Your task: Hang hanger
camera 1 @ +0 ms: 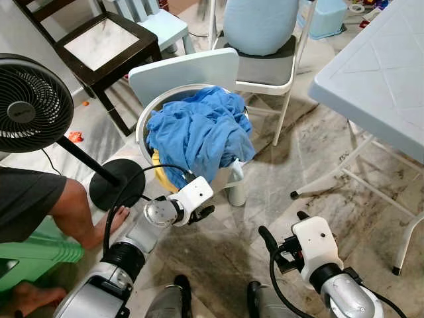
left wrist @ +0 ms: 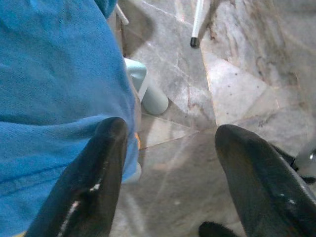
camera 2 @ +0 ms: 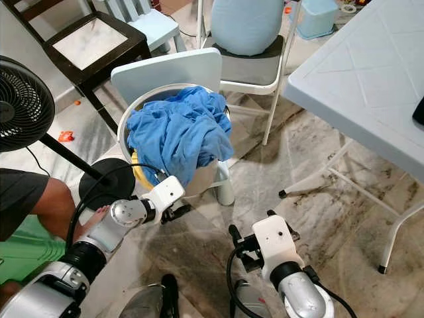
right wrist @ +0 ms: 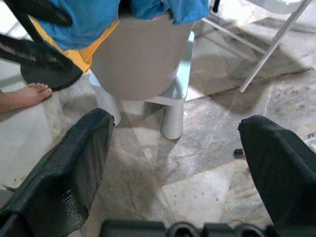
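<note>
The left end effector (left wrist: 168,177) is held with its 2 fingers apart, 1 finger (left wrist: 94,173) just beside the blue cloth (camera 1: 199,132) heaped in the grey basket (right wrist: 138,54). No hanger can be made out. The right end effector (right wrist: 173,168), also spread, is held low over the floor (camera 1: 318,165), the basket ahead. A bare foot (right wrist: 22,96) is caught in the right wrist view, a fan (camera 1: 33,106) in the head views.

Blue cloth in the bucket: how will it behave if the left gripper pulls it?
The blue cloth is crumpled and draped over the bucket rim, so likely floppy and light. It may drag, possibly snagging the yellow item underneath.
</note>
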